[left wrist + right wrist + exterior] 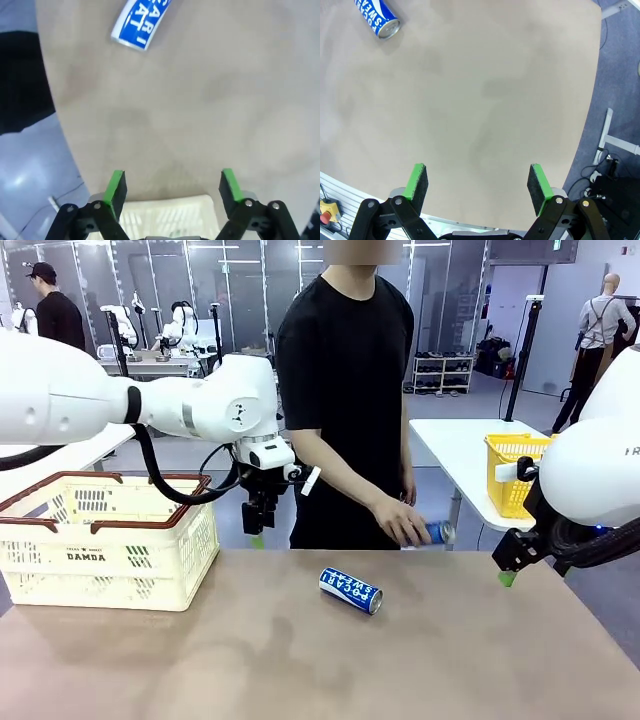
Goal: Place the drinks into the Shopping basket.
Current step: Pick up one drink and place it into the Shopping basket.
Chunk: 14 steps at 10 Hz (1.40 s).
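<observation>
Blue can (350, 590) is being seen lying between left claw (257, 538) and right claw (508, 577) (both being held wide, empty); another can (438, 532) is being half-hidden by a hand (400, 520).

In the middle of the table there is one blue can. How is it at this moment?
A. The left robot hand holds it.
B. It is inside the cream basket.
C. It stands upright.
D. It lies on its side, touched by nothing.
D: the blue can lies on its side on the table, while the left hand and right hand hang open and empty, apart from it.
</observation>
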{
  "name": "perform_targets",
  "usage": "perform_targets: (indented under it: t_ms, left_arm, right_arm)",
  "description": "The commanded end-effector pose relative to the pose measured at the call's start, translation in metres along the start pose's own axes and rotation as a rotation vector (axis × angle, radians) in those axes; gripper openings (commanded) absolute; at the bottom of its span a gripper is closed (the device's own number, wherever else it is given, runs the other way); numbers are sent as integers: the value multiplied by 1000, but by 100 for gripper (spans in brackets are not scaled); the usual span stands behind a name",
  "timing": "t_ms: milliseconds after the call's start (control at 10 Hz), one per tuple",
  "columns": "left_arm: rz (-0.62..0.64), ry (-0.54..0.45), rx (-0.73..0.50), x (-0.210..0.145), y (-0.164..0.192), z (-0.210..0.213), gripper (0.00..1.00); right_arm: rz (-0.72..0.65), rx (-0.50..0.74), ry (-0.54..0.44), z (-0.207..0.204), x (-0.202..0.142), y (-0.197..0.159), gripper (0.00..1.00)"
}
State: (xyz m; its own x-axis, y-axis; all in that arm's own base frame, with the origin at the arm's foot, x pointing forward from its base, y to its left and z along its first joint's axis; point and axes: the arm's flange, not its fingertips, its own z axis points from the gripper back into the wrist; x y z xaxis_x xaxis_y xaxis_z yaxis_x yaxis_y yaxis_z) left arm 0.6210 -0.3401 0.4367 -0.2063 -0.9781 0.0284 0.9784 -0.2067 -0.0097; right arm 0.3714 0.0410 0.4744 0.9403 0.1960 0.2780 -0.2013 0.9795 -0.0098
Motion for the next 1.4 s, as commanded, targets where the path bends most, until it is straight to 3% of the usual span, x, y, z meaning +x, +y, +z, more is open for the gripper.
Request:
perform_targets:
  t_ms: [0, 200, 600, 900, 1200, 1300]
  left_arm:
    - [-63, -30, -52, 4, 20, -6, 94]
    - [-34, -12, -61, -2, 11, -3, 94]
    - [-56, -32, -30, -49, -58, 29, 94]
    - [-50, -52, 4, -61, -91, 35, 94]
    - [34, -30, 56, -74, -96, 35, 94]
    - [-13, -27, -7, -58, -84, 41, 94]
  right_arm:
    - [17, -1, 4, 1, 1, -2, 100]
    - [17, -1, 4, 1, 1, -2, 100]
    - [17, -1, 4, 1, 1, -2, 100]
    - [17, -1, 4, 1, 1, -2, 100]
    - [17, -1, 4, 1, 1, -2, 100]
    - [17, -1, 4, 1, 1, -2, 100]
